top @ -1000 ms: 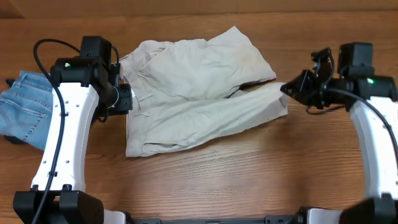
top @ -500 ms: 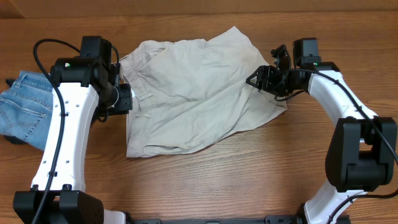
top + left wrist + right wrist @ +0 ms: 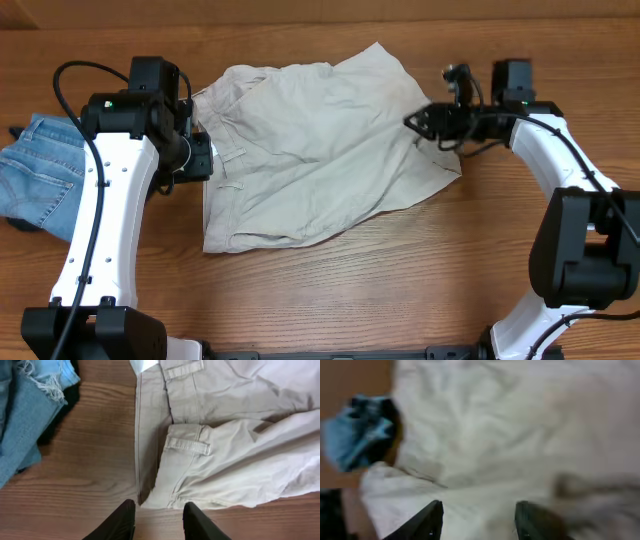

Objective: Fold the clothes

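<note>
Beige shorts [image 3: 310, 150] spread mid-frame, denim garment [image 3: 40, 180] at left edge. Left gripper [image 3: 158, 510] fingers apart by waistband; right gripper [image 3: 479, 510] fingers apart over the shorts.

left arm [image 3: 100, 210]: runs straight up from its base at the near edge, wrist turned downward | left gripper [image 3: 159, 522]: pointing down, fingers parted, nothing pinched | right arm [image 3: 565, 165]: elbow out to the side, forearm reaching toward the left | right gripper [image 3: 479, 521]: fingers about half open, view blurred
</note>
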Tool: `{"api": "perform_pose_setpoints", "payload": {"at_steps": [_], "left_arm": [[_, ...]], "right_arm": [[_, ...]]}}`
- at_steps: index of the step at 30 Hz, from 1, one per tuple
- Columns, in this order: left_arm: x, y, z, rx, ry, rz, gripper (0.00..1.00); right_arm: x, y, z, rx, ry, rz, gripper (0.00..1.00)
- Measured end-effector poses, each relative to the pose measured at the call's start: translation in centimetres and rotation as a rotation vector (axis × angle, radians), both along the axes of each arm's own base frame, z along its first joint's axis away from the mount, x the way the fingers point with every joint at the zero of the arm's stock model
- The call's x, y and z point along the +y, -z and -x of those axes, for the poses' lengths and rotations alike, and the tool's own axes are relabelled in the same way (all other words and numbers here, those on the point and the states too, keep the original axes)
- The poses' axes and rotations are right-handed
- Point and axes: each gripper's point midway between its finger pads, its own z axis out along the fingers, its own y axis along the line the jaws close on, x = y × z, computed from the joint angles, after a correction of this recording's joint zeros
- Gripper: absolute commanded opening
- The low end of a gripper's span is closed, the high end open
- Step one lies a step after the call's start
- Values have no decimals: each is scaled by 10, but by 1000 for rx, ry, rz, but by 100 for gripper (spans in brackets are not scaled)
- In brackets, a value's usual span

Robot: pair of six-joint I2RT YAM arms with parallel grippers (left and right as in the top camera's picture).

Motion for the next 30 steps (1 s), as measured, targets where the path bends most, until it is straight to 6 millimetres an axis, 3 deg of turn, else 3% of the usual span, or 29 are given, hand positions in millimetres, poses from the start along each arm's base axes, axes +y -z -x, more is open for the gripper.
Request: {"api": "perform_pose_setpoints", "payload": {"at_steps": [3, 6, 7, 10, 12, 13, 15, 19, 21, 23, 26, 30], "left_arm": [[0, 0, 1, 3, 0, 0, 35], [0, 0, 2, 9, 0, -1, 36], [0, 0, 2, 9, 3, -1, 36], [0, 0, 2, 9, 3, -1, 37], [0, 0, 0, 2, 3, -1, 39], [0, 0, -1, -4, 3, -1, 40], [0, -1, -4, -15, 3, -1, 40], [0, -1, -5, -20, 3, -1, 41], [0, -1, -5, -19, 3, -1, 41], [0, -1, -4, -17, 3, -1, 41], [0, -1, -4, -17, 3, -1, 42], [0, -1, -4, -17, 3, -1, 43]], "right_arm": [[27, -12, 5, 16, -45, -82, 63], [2, -8, 4, 69, 21, -91, 65], [-17, -8, 3, 83, 60, -100, 65], [-109, 5, 15, 192, 267, -101, 54], [-143, 19, 26, 269, 369, -44, 45], [-150, 27, 30, 301, 397, -2, 34], [-141, 48, 30, 392, 456, 142, 23], [-70, 98, 27, 468, 383, 346, 11], [-31, 108, 33, 450, 288, 404, 11], [-21, 109, 40, 444, 235, 422, 15], [-27, 106, 44, 439, 215, 440, 22], [-33, 80, 45, 346, 144, 433, 35]]}}
